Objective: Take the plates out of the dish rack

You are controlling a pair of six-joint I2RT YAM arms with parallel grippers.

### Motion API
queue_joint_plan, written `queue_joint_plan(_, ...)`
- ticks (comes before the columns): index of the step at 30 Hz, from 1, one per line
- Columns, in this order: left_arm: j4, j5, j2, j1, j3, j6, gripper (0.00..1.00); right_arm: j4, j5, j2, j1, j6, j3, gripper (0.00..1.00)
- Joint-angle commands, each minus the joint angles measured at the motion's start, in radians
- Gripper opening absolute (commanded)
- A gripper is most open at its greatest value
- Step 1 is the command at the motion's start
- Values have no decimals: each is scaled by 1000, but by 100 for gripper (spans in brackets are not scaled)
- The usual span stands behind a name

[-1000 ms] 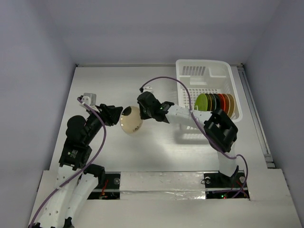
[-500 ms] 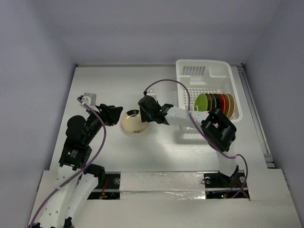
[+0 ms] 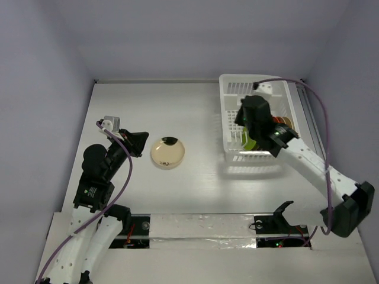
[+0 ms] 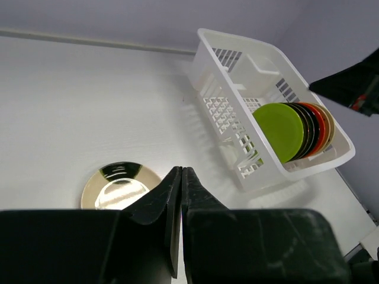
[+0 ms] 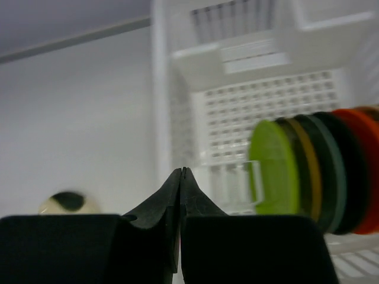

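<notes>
Cream-coloured and glossy, one plate (image 3: 168, 152) lies flat on the white table (image 3: 130, 106), well to the left of the dish rack (image 3: 251, 77) and clear of it. A dark reflection sits at its far edge.

My left gripper (image 4: 180, 173) hangs just beside that plate, on its left and not touching it. On the left wrist feed its two black fingers are pressed together at the tips with nothing between them.

The other plates stand on edge in a tight row at the rack's near right end. The lime green plate (image 4: 282, 131) faces outward at the front of the row. Behind it I make out a dark plate (image 5: 328, 171) and an orange-red plate (image 5: 364, 171), with a beige rim at the very back on the left wrist feed.

My right gripper (image 5: 180, 173) is up over the rack's left side, above the row of plates. Its jaws are likewise closed tip to tip and empty. On its own feed the tips line up with the rack's left wall, and the lime green plate sits just to their right, blurred but plain enough.
</notes>
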Motion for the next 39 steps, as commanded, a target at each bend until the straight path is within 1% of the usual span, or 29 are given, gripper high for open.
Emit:
queue_joint_plan(1,25,-7,-9,3,42,4,0,-97,25,-69,-114,-52,-97,3)
queue_joint_plan(2,25,-8,-7,3,42,4,0,-113,24,-98,-134,-60,-108,6)
queue_joint_plan(3,26,-8,-7,3,42,3,0,-120,19,-106,-153,-72,-116,13)
queue_joint_plan(5,26,-2,-6,3,43,3,1,-126,-11,-113,-203,-89,-127,19)
queue_joint_plan(8,26,1,-6,3,42,3,6,-133,-59,-93,-240,-120,-124,21)
queue_joint_plan(9,26,-1,-6,3,42,4,9,-134,-64,-75,-259,-129,-121,24)
queue_joint_plan(11,26,1,-6,3,42,6,13,-142,-65,-54,-277,-133,-113,24)
queue_joint_plan(14,25,1,-6,3,42,6,15,-160,-50,-15,-308,-147,-102,28)
queue_joint_plan(16,26,2,-6,3,42,6,16,-165,-38,5,-308,-152,-93,28)
queue_joint_plan(19,28,7,-6,3,42,6,17,-154,-67,31,-308,-158,-91,28)
queue_joint_plan(22,26,7,-4,3,42,6,18,-162,-51,60,-308,-158,-84,28)
queue_joint_plan(24,28,10,-6,3,42,6,18,-180,-24,92,-317,-156,-67,27)
queue_joint_plan(26,29,13,-6,3,40,6,18,-200,-10,111,-317,-153,-53,24)
queue_joint_plan(27,29,15,-6,3,40,6,18,-208,1,124,-317,-155,-41,19)
queue_joint_plan(29,31,18,-4,3,40,6,18,-244,40,135,-317,-152,-21,14)
queue_joint_plan(30,32,19,-4,3,40,4,18,-257,51,140,-317,-152,5,10)
queue_joint_plan(32,34,25,-4,3,40,3,19,-281,68,158,-317,-162,34,8)
queue_joint_plan(33,35,27,-4,3,40,3,19,-309,71,164,-317,-170,51,5)
queue_joint_plan(36,35,25,-4,3,40,3,19,-372,122,196,-297,-193,115,0)
queue_joint_plan(39,34,25,-7,3,40,3,19,-422,166,221,-270,-210,163,0)
